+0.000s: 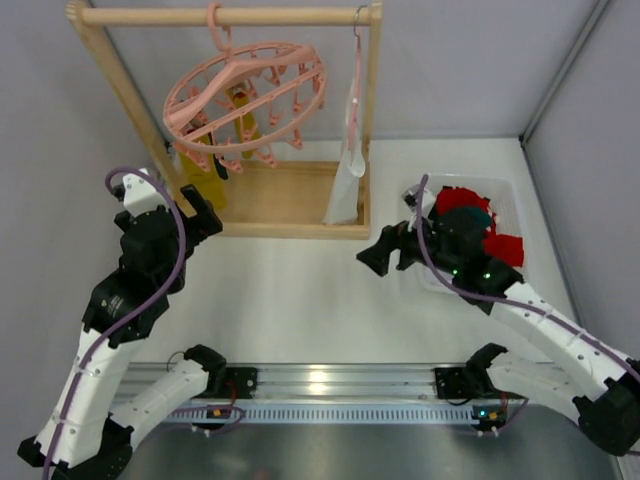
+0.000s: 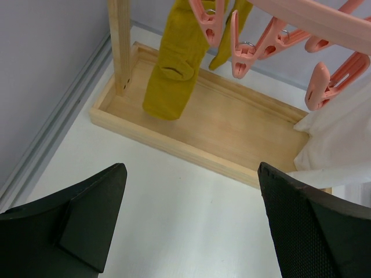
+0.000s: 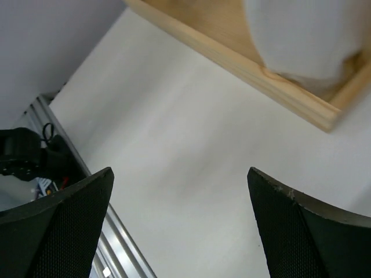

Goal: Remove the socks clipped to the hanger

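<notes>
The round pink hanger (image 1: 245,95) hangs by its hook from the wooden rack's top bar. Mustard yellow socks (image 1: 203,178) are still clipped under its left side; in the left wrist view they (image 2: 174,63) dangle from pink pegs (image 2: 243,49) over the rack's base. Red and teal socks (image 1: 470,212) lie in a white bin. My left gripper (image 1: 203,222) (image 2: 191,226) is open and holds nothing, raised near the rack's left post, in front of the yellow socks. My right gripper (image 1: 378,256) (image 3: 179,220) is open and holds nothing, over the table between the bin and the rack.
The wooden rack (image 1: 290,200) has a tray-like base (image 2: 220,127) (image 3: 232,58). A white cloth (image 1: 350,170) (image 2: 342,133) (image 3: 307,35) hangs from a slim hanger at the rack's right end. The white bin (image 1: 510,190) stands at the right. A metal rail (image 1: 330,385) runs along the near edge.
</notes>
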`<state>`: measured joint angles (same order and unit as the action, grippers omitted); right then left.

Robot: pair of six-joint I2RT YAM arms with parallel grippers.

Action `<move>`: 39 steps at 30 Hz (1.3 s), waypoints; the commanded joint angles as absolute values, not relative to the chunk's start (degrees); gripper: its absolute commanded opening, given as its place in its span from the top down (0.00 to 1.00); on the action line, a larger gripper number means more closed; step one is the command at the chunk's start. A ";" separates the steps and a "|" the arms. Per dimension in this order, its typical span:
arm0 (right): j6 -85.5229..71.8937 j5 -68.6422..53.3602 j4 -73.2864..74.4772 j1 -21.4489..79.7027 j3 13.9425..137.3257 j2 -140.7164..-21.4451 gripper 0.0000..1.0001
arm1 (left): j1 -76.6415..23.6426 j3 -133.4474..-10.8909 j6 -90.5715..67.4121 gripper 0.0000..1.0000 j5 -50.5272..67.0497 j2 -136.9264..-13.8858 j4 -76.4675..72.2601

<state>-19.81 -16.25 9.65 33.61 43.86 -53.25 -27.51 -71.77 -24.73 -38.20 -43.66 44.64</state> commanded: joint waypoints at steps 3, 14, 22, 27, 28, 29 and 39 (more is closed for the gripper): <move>-22.94 -18.02 -15.28 46.21 45.25 -62.62 0.07 | -27.60 -71.02 -26.98 0.02 -42.62 -43.33 43.42; -20.22 -8.97 -18.63 59.59 56.08 -78.40 0.09 | -27.60 -66.98 -24.52 0.01 -38.44 -46.76 41.92; -16.79 3.06 -14.59 58.72 46.60 -63.74 0.04 | -27.51 -47.31 -28.83 0.01 -28.65 -42.46 23.96; -16.70 3.17 -14.59 55.90 40.97 -54.08 0.01 | -24.80 -33.00 -27.34 0.01 -24.80 -44.73 0.84; -16.61 2.82 -14.59 54.77 39.48 -53.01 0.01 | -23.92 -30.96 -27.16 0.01 -24.87 -46.30 -4.34; -16.52 2.03 -14.59 54.06 38.77 -51.95 0.01 | -23.21 -29.20 -27.77 0.02 -25.05 -47.19 -8.48; -15.38 -9.66 -10.99 46.14 36.04 -45.53 0.01 | 5.05 -30.49 -19.60 0.02 1.90 -65.47 -35.24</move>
